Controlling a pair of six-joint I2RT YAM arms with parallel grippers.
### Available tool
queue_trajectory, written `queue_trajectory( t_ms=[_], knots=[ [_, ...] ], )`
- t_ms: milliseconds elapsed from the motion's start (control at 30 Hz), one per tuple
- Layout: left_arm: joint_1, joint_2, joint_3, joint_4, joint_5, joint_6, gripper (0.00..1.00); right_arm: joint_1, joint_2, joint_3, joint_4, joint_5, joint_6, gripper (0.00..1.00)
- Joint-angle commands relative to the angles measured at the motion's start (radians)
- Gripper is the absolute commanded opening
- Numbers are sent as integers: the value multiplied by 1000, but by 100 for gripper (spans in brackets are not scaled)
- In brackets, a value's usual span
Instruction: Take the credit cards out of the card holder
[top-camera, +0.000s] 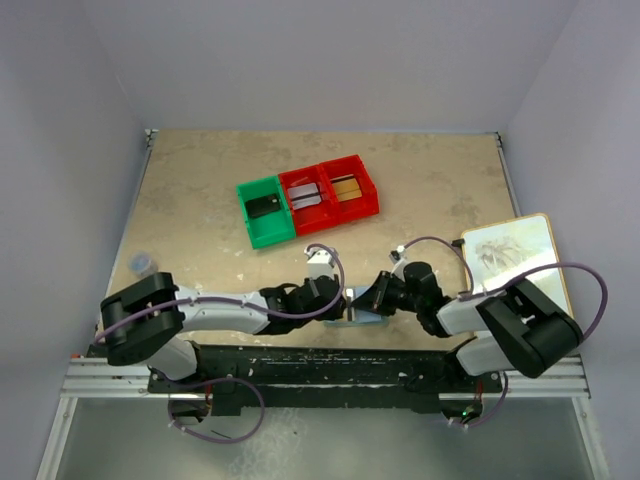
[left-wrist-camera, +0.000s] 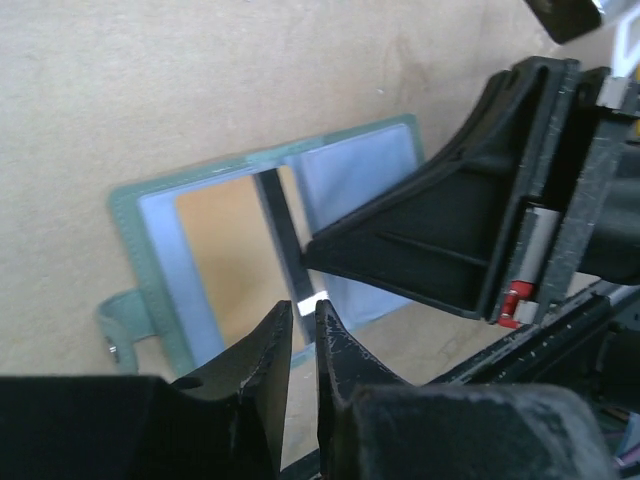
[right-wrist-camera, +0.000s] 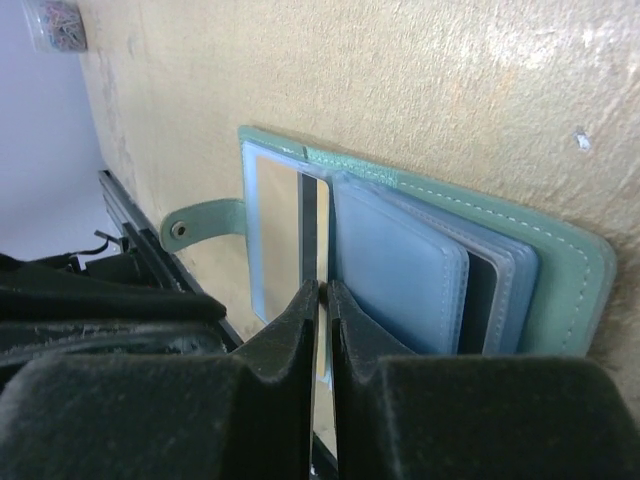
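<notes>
As card holder (right-wrist-camera: 400, 265) lies left-right (tab (right-wrist-camera: 205, 222) leftward), left gripper (left-wrist-camera: 305, 312) ajar; right gripper (right-wrist-camera: 322, 290), shut.

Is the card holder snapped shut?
No, the card holder lies open on the table, its snap tab hanging free.

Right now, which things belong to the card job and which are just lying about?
Job: card holder, left gripper, right gripper, probably green bin and red bins holding cards.
Lying about: framed drawing, small container far left.
</notes>
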Motion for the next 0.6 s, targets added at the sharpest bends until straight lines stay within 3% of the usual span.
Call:
queue_trajectory(
  t_ms=[0, 200, 567],
  knots=[
    [-2, 40, 32, 101, 77, -13, 11, -4, 58, -2, 56, -4, -24, 11],
    [0, 63, 6, 47, 3, -76, 7, -3, 75, -17, 87, 10, -9, 10],
    [0, 65, 11, -43, -71, -72, 4, -2, -11, -12, -21, 75, -14, 8]
  ],
)
